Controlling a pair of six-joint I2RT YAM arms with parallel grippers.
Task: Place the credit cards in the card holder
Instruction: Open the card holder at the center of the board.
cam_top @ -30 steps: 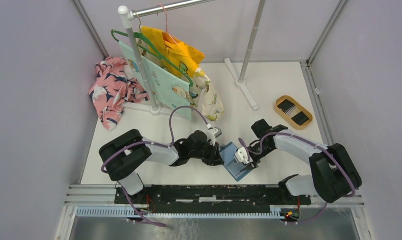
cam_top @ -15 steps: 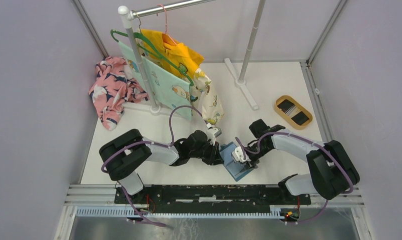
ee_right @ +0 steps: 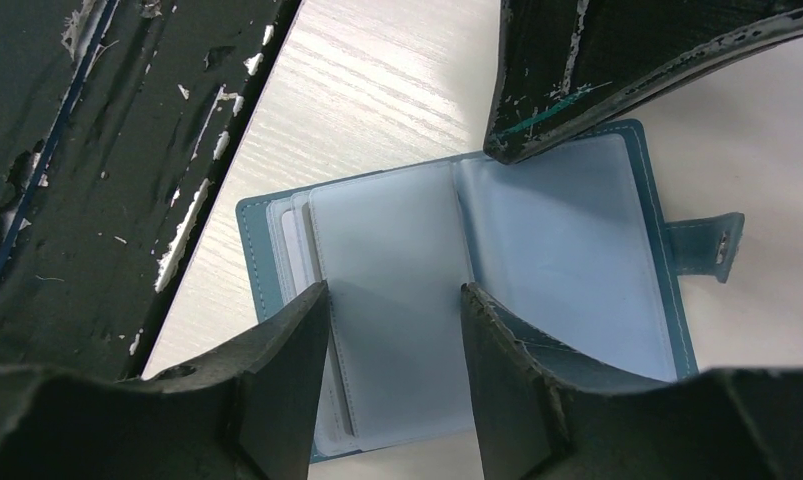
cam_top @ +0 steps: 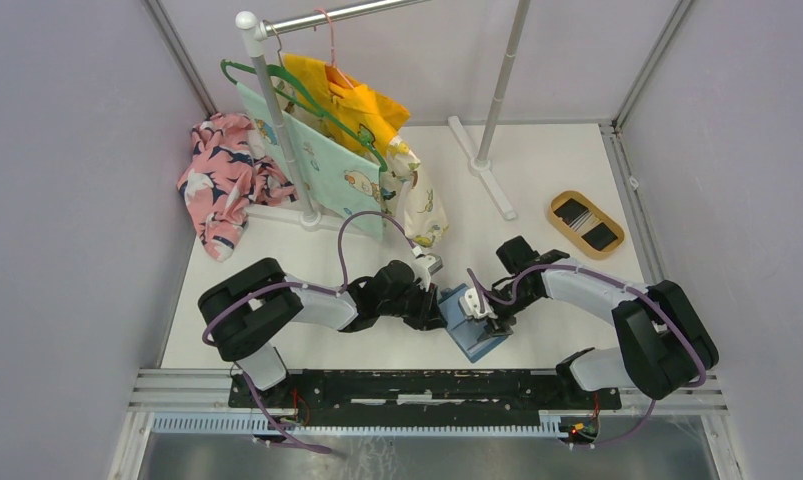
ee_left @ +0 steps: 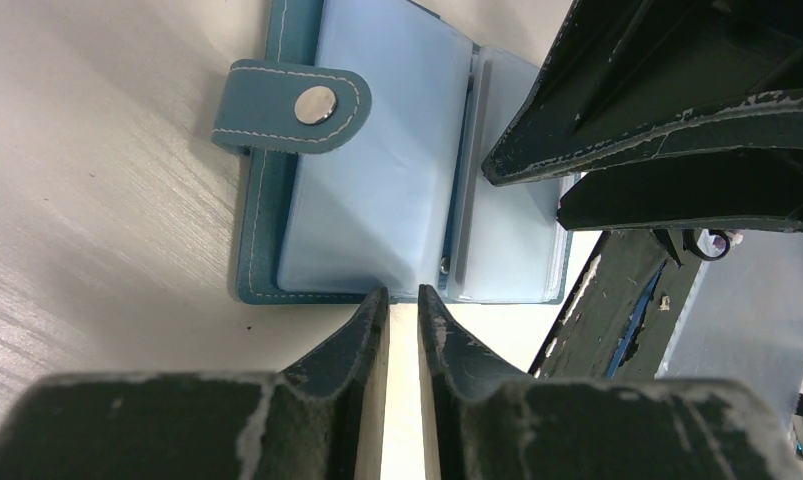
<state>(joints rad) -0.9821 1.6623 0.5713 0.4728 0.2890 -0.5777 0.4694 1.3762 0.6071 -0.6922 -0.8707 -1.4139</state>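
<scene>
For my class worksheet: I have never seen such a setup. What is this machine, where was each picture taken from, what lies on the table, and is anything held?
It is a robot: a left arm and a right arm bolted to a table's near edge. One picture looks down from above; the other two come from wrist cameras. An open wallet lies between the arms. Dark cards sit in a tan tray far right; clothes hang on a rack at the back. The right pincer is open over the wallet's sleeves, holding nothing. The left pincer is nearly closed at the wallet's edge; whether it pinches a sleeve is unclear.
</scene>
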